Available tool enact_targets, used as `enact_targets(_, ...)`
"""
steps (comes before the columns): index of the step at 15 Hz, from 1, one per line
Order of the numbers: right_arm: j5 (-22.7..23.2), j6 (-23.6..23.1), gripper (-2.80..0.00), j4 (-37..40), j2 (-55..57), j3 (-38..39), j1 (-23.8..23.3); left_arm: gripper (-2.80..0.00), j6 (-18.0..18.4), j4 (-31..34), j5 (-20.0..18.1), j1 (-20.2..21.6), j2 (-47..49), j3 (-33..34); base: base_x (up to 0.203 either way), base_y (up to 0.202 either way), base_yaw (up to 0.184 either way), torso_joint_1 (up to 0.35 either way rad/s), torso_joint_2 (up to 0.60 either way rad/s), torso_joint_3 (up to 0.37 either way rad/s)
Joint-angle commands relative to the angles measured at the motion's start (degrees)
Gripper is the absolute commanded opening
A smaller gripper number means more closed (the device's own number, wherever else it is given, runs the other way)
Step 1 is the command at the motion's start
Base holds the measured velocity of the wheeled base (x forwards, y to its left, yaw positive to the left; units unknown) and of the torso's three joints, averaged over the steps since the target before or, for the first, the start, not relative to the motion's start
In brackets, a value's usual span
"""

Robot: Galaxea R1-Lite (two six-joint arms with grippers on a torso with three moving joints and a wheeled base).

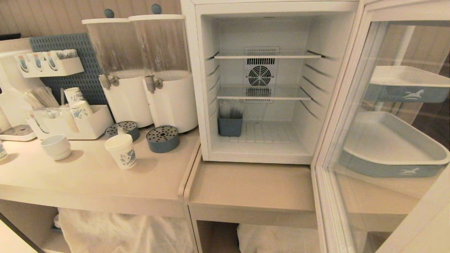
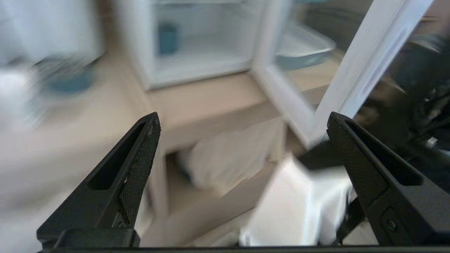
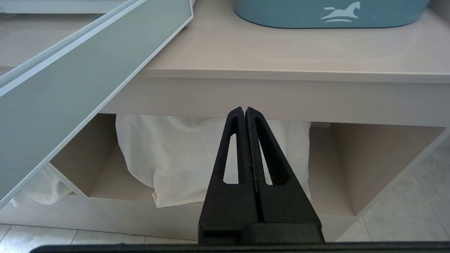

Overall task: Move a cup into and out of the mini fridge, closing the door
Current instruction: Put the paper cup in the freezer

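**A:** What is the head view showing?

**B:** The mini fridge (image 1: 260,84) is standing with its door (image 1: 383,140) swung wide to the right. Inside, on the floor at the left, a small blue holder (image 1: 230,123) is sitting below the two clear shelves. The cup (image 1: 121,151) is not in the fridge; it is standing upright on the counter (image 1: 88,179) to the left, just in front of two white drink dispensers (image 1: 147,70) and beside a white mug (image 1: 56,146). Through the door glass, two blue-and-white trays (image 1: 390,151) are showing. Neither arm is appearing here.

**A:** And the left wrist view?

**B:** It is blurring heavily. The left gripper (image 2: 242,126) is hanging with its fingers spread wide and nothing between them, looking towards the open fridge and the door's lower corner, apart from both.

**A:** The right wrist view?

**B:** The right gripper (image 3: 245,112) is sitting low with its fingers pressed together, holding nothing. It is facing the shelf opening under the counter, where white cloth (image 3: 197,154) is lying, with the door edge slanting past on one side and a blue tray with a horse mark (image 3: 330,14) resting on the counter above.
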Motion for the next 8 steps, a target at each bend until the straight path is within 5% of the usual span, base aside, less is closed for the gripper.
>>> enact_targets(1, 0.0, 0.0, -2.8, 0.1, 0.0, 0.0, 0.0, 0.0, 0.0, 24.4, 3.8, 0.3, -6.3, -10.2, 0.0, 0.0, 0.0, 0.0, 0.0, 0.0)
enact_targets(2, 0.0, 0.0, -2.8, 0.1, 0.0, 0.0, 0.0, 0.0, 0.4, 30.6, 4.9, -0.1, -7.8, -12.6, 0.0, 0.0, 0.0, 0.0, 0.0, 0.0)
enact_targets(5, 0.0, 0.0, -2.8, 0.1, 0.0, 0.0, 0.0, 0.0, 3.5, 34.6, 8.0, -1.2, -19.2, -10.4, 0.0, 0.0, 0.0, 0.0, 0.0, 0.0)
enact_targets(6, 0.0, 0.0, -2.8, 0.1, 0.0, 0.0, -0.1, 0.0, 3.2, 34.3, 9.7, -1.3, -21.0, -7.9, 0.0, 0.0, 0.0, 0.0, 0.0, 0.0)
enact_targets(8, 0.0, 0.0, -2.8, 0.1, 0.0, 0.0, 0.0, 0.0, -2.4, 23.0, 15.6, -1.5, -21.0, 3.1, 0.0, 0.0, 0.0, 0.0, 0.0, 0.0)
